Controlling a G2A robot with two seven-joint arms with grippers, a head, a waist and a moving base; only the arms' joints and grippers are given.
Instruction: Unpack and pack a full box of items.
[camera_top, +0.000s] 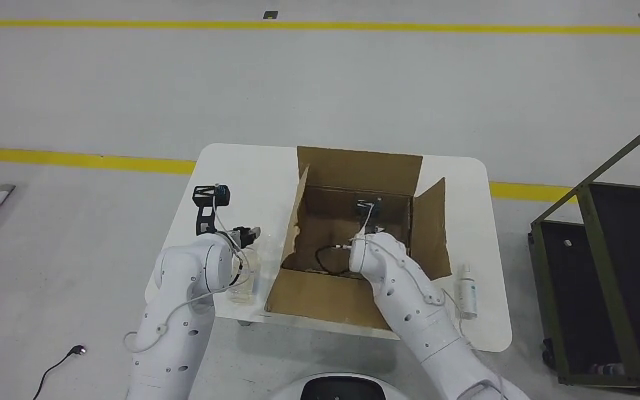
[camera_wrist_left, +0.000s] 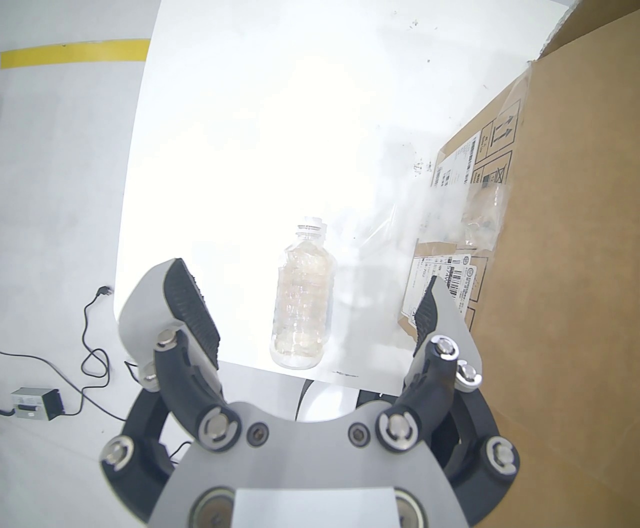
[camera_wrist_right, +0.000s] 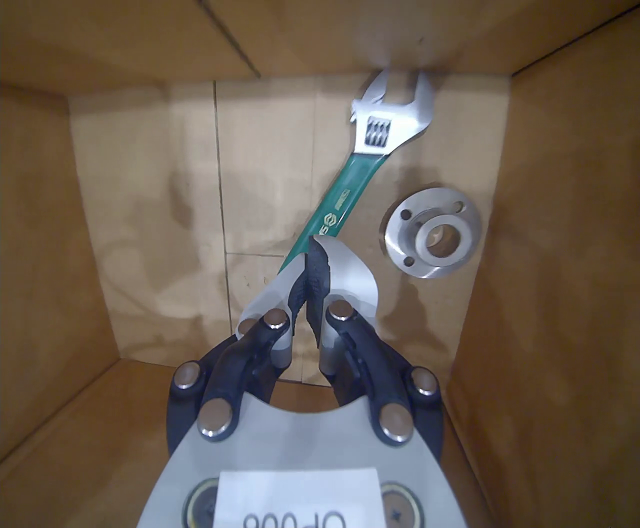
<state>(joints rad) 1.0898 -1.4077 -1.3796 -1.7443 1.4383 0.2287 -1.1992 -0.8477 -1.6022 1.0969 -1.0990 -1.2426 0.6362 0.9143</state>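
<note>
An open cardboard box stands in the middle of the white table. Inside it lie a green-handled adjustable wrench and a round metal flange. My right gripper is down in the box, shut on nothing above the end of the wrench's handle, its head close to the box wall. Left of the box, my left gripper is open above a clear bottle lying on its side near the table's front edge. That bottle stands apart from the fingers.
A white bottle lies on the table right of the box. The black stand-like object at the table's left edge is part of my left arm. A clear plastic bag rests against the box's labelled side. A black cable hangs from my right wrist.
</note>
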